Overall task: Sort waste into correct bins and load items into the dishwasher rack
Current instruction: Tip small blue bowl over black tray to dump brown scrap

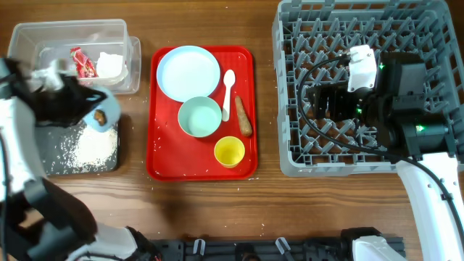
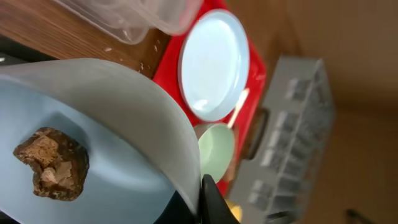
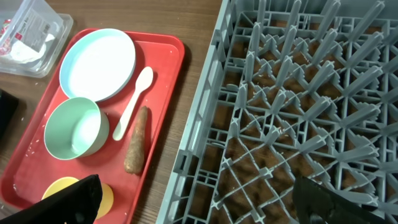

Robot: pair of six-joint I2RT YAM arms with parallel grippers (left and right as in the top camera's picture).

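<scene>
My left gripper (image 1: 93, 101) is shut on the rim of the pale blue bowl (image 1: 103, 114) and holds it tilted over the black tray (image 1: 51, 168), which has white rice (image 1: 90, 145) in it. In the left wrist view (image 2: 208, 199) the brown lump (image 2: 53, 163) lies inside the bowl (image 2: 124, 124). The clear tub (image 1: 29, 36) holds the red wrapper (image 1: 82, 61) and the white tissue (image 1: 111, 65). My right gripper (image 1: 315, 101) is open and empty above the grey rack (image 1: 428, 29); the right wrist view (image 3: 199, 208) shows the rack's (image 3: 292, 93) left part below it.
The red serving tray (image 1: 163, 156) in the middle holds the pale blue plate (image 1: 188, 72), mint bowl (image 1: 199, 116), white spoon (image 1: 228, 90), brown stick (image 1: 243, 116) and yellow cup (image 1: 229, 151). A few rice grains lie on the tray and table.
</scene>
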